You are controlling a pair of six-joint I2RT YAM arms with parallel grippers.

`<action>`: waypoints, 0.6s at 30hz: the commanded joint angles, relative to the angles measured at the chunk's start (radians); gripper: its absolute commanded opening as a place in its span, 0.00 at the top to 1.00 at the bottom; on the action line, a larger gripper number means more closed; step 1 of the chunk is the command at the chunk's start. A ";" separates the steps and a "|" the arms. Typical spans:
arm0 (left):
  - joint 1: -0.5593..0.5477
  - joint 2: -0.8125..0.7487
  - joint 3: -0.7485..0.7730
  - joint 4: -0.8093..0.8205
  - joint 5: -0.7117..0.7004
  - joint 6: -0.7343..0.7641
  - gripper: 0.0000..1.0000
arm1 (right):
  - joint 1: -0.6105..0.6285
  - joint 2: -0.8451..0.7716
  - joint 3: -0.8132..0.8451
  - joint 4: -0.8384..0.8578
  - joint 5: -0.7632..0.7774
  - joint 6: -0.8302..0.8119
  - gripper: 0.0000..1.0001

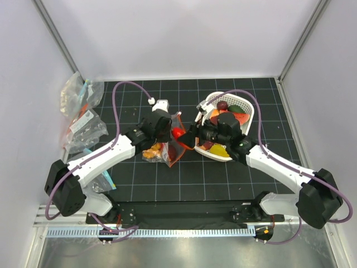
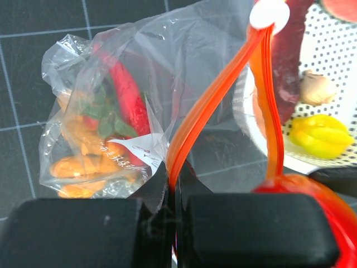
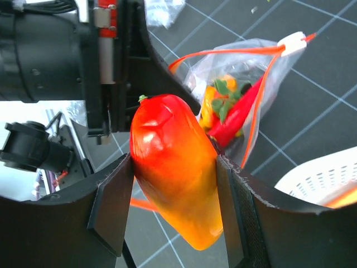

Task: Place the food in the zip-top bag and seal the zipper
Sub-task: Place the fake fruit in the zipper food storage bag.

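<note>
The clear zip-top bag (image 1: pixel 160 148) lies between the arms with its mouth held open. It holds a red chili (image 2: pixel 128 95) and orange and green pieces. My left gripper (image 2: pixel 175 184) is shut on the red-orange zipper (image 2: pixel 206 106) at one side of the mouth. The white slider (image 2: pixel 269 14) sits at the far end. My right gripper (image 3: pixel 175 178) is shut on a red-to-orange toy fruit (image 3: pixel 175 167) and holds it at the bag's mouth (image 1: pixel 177 133). The bag (image 3: pixel 245 84) and its slider (image 3: pixel 293 42) lie just beyond the fruit.
A white lattice basket (image 1: pixel 248 118) to the right holds more toy foods, among them a yellow piece (image 2: pixel 321 134) and a dark purple one (image 1: pixel 222 105). Clear bags with teal marks (image 1: pixel 83 114) lie at the far left by the wall.
</note>
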State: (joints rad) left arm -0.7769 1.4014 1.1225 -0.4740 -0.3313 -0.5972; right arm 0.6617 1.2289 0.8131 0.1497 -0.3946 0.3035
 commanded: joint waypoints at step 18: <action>0.004 -0.134 -0.076 0.147 0.172 -0.016 1.00 | 0.003 0.093 -0.077 0.271 0.168 0.184 0.59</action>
State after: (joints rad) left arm -0.7757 1.3083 1.0485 -0.4068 -0.2142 -0.6193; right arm 0.6613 1.3098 0.7143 0.3820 -0.2985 0.4580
